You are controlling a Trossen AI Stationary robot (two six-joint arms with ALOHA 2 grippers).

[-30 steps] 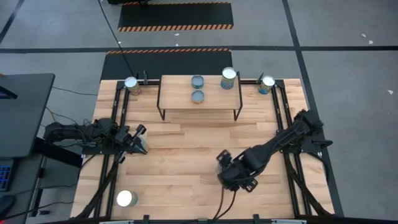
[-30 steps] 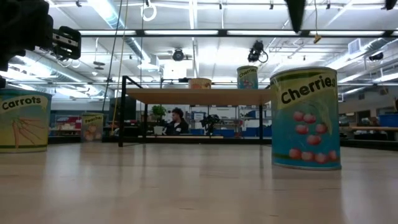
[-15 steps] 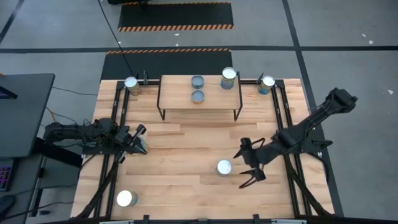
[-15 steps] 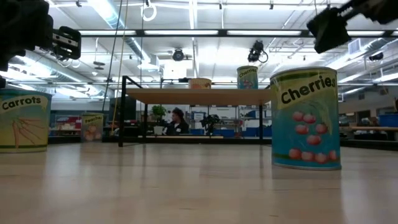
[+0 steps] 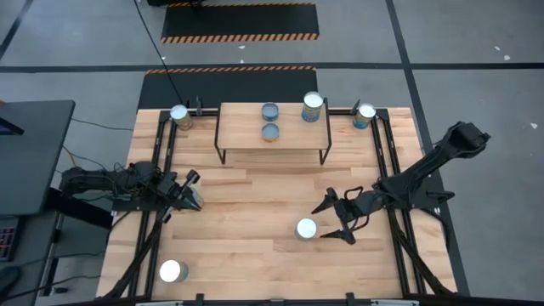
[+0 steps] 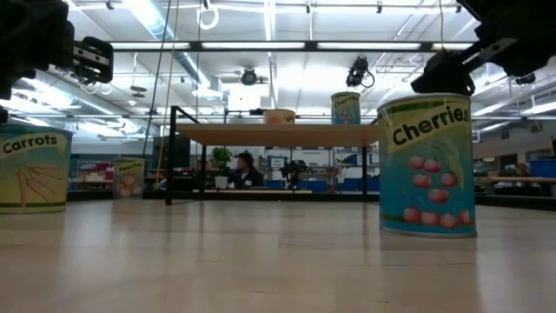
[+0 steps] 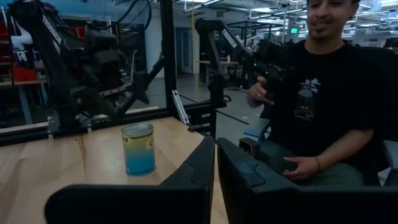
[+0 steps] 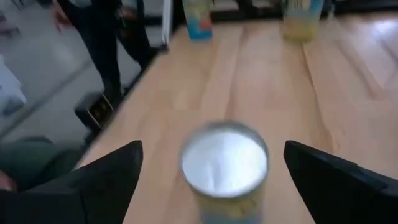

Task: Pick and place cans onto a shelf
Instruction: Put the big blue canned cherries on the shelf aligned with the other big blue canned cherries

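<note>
A silver-topped cherries can [image 5: 306,229] stands upright on the table near the front centre. My right gripper [image 5: 332,221] is open just to its right, pointing at it, one finger on either side of the line to the can [image 8: 225,163] without touching it. On the shelf [image 5: 246,140] stand two blue-grey-topped cans [image 5: 270,121] and a taller can [image 5: 313,106]. More cans stand at the far left [image 5: 179,116], far right [image 5: 365,115] and near left [image 5: 173,271]. At the table's left side my left gripper [image 5: 192,192] is shut and holds nothing.
The shelf's black wire legs [image 5: 219,155] stand on the far half of the table. Black frame rails [image 5: 384,161] run along both sides. A person [image 7: 323,93] sits beyond the table's near edge. Bare wood lies between the cherries can and the shelf.
My right gripper, which hung over the cherries can pointing down and hid it from above, has drawn back toward the table's right edge, sunk lower and tipped to nearly level, facing the can. The can stands where it was, now uncovered.
</note>
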